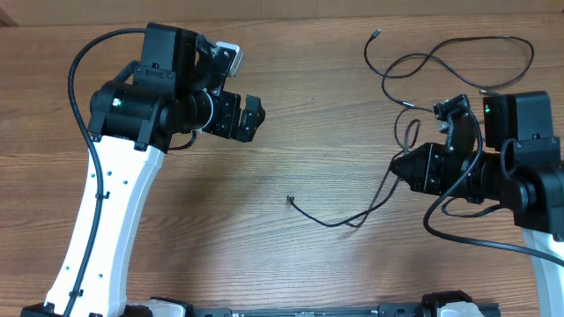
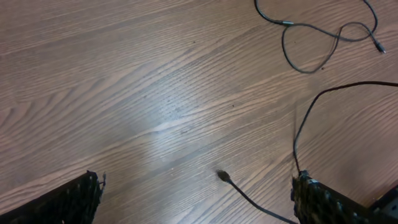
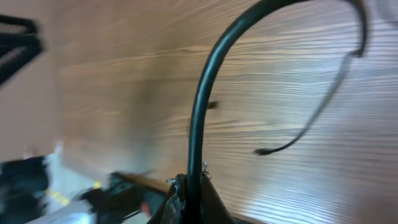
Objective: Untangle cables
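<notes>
Smooth brown wood-grain table (image 1: 264, 264) lies under both arms. In front, one thin black cable (image 1: 330, 224) curves from its small plug up to the right gripper (image 1: 395, 165), which is clamped tight on it. Across, the left gripper (image 1: 245, 85) stands wide apart, empty. Farther back, a second cable (image 2: 305, 72) lies in loose loops

We see a brown wood-grain laminate tabletop (image 1: 291, 132) filling almost the whole overhead view, its grain running from side to side. Along its far side lies a slightly darker band of the same wood (image 1: 291, 7), set off by a thin straight line. A black bar (image 1: 308, 312) runs along the near edge. In the left wrist view the tabletop (image 2: 124, 74) carries a pale sheen near the middle and a few small dark specks. In the right wrist view its surface (image 3: 124, 93) is blurred.
</notes>
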Controlling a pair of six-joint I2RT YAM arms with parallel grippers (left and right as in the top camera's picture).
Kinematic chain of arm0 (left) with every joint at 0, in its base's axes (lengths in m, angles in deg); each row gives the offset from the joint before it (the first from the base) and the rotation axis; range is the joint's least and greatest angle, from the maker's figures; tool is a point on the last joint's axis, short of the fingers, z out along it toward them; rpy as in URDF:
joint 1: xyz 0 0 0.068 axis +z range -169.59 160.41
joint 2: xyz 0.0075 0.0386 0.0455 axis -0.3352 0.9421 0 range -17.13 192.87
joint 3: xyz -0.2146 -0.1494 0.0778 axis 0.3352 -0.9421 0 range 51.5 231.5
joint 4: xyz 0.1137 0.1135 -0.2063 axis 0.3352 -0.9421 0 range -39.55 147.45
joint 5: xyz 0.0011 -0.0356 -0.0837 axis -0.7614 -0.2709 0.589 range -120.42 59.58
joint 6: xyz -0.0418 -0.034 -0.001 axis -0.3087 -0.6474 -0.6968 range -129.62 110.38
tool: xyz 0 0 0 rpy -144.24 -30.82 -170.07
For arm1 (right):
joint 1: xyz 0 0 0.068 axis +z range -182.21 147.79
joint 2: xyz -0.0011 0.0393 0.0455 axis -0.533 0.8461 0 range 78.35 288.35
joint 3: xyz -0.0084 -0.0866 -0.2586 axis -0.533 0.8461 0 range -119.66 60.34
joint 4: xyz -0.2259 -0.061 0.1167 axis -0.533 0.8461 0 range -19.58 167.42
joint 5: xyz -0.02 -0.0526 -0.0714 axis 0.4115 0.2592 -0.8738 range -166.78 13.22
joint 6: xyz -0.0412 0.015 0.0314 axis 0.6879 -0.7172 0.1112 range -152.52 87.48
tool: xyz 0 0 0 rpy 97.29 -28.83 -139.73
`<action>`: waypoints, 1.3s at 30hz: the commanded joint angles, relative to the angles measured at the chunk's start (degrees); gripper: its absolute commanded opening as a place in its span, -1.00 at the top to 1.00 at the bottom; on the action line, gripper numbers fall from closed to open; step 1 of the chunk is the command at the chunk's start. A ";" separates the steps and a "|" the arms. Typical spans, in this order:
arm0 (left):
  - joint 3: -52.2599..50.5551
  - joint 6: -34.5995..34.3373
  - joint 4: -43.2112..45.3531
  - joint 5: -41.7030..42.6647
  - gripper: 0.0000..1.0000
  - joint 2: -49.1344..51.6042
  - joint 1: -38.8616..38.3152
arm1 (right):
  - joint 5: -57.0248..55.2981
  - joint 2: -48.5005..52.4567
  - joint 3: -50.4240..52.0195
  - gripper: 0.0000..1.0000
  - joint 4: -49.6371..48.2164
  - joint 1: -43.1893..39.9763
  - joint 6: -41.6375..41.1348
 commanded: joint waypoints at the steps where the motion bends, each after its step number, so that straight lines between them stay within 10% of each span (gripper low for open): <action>1: 0.00 -0.52 -0.09 -0.35 -0.99 -0.76 0.09 | -9.14 -0.15 -1.16 0.92 0.11 -0.07 0.70; 39: 0.00 -0.50 -0.42 -0.37 -0.99 -0.76 0.09 | -28.96 9.73 -0.24 0.92 4.68 -25.05 -2.29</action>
